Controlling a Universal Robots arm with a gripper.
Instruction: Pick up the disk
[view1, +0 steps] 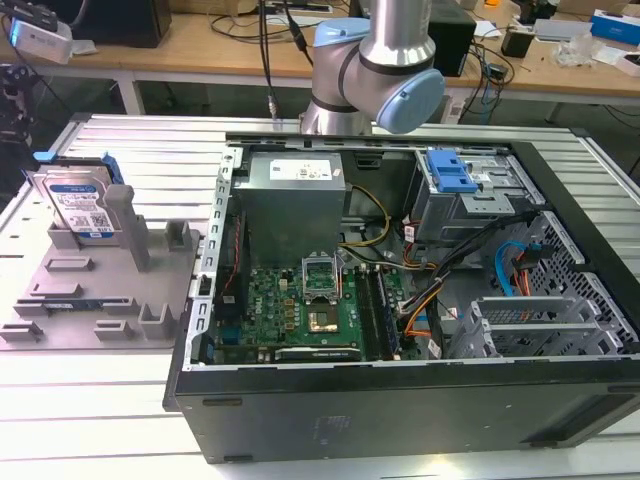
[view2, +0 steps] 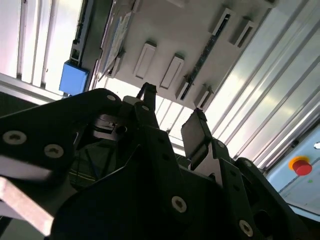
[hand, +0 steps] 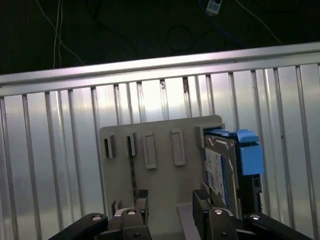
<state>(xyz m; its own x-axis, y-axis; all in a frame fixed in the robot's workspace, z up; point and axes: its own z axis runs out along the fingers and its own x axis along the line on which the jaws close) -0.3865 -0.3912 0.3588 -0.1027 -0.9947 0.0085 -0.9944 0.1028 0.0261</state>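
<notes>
The disk (view1: 78, 205) stands on its edge at the exterior view's left, in the upper left of the frame, slotted into the grey fixture tray (view1: 100, 300). Its labelled face is turned outward and a blue side rail (view1: 112, 170) runs along its back edge. Standing it upright this way, propped in the slot beside a tall grey post (view1: 135, 225), seems meant to leave both flat faces free for a pinch from above, which a drive lying flat would not allow. In the first wrist view the disk (hand: 220, 172) shows edge-on at one end of the tray (hand: 160, 180), its blue rail (hand: 248, 155) on the outer side. Another slot row of the tray holds a thin dark stick. The gripper (hand: 171, 200) has its two black fingers apart with nothing between them, and the second wrist view shows the gripper (view2: 172, 112) in the same spread. The gap between the fingers looks onto bare tray, so the disk sits off to one side of the grasp line and is not touched. The tray rests on the ribbed metal bench (view1: 90, 410), just beside the opened computer case (view1: 400, 300), which lies on its side with its blue-fronted drive bay (view1: 450, 172) facing up. The arm (view1: 375, 60) rises behind the case at the top of the frame.
</notes>
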